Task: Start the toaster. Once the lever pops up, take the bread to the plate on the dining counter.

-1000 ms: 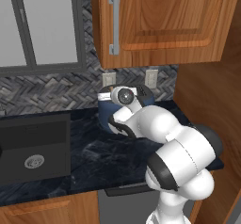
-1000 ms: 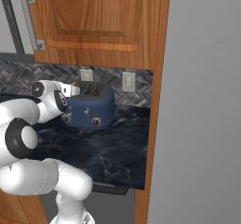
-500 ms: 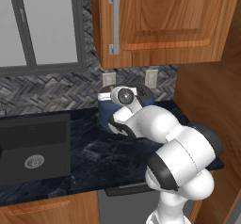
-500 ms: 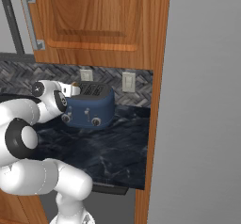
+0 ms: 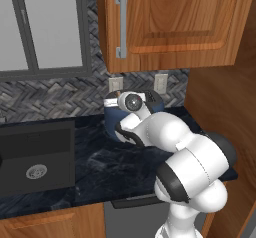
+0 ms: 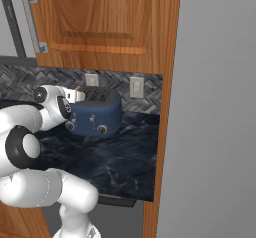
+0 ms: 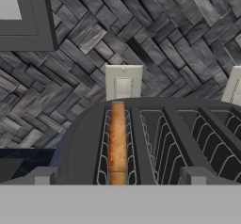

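Bread point(image 7: 117, 143) sits in the toaster point(image 6: 94, 113) slot, so with our gripper point(image 7: 117, 180) spread just above it, we judge lifting and carrying remain.

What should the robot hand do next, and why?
Probably hold still and wait for the bread to pop up. The open pincer sits right above the toaster, its fingertips either side of the slice still down in the slot.

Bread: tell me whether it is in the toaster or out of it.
In. The bread stands on edge inside the leftmost slot of the toaster in the hand view, its top edge near the slot's rim.
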Robot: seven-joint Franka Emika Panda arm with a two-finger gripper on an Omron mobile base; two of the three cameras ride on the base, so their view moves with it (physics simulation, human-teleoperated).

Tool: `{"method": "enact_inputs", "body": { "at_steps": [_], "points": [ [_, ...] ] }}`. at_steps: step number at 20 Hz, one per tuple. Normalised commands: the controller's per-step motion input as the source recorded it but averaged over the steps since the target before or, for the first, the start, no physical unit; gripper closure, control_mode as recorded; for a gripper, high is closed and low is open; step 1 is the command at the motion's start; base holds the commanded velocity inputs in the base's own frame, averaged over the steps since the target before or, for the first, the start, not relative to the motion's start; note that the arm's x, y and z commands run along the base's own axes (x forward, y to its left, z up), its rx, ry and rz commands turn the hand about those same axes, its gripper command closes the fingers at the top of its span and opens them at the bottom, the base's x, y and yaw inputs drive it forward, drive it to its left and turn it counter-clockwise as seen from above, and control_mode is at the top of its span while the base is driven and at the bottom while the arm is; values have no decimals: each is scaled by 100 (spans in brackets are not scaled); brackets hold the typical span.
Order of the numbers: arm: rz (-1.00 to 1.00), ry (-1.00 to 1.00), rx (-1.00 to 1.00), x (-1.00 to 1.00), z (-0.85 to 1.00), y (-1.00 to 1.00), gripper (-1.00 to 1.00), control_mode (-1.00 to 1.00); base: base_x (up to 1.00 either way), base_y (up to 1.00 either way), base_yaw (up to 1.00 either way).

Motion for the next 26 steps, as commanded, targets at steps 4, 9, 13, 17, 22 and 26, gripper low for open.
{"method": "enact_inputs", "body": {
  "at_steps": [4,9,13,17,22,26],
  "points": [
    [0,0,0,0,0,0,-100,-100,0,0,0],
    [0,0,0,0,0,0,-100,-100,0,0,0],
    [0,0,0,0,0,0,-100,-100,0,0,0],
    [0,0,0,0,0,0,-100,-100,0,0,0],
    [0,0,0,0,0,0,-100,-100,0,0,0],
    [0,0,0,0,0,0,-100,-100,0,0,0]
  ]
}}
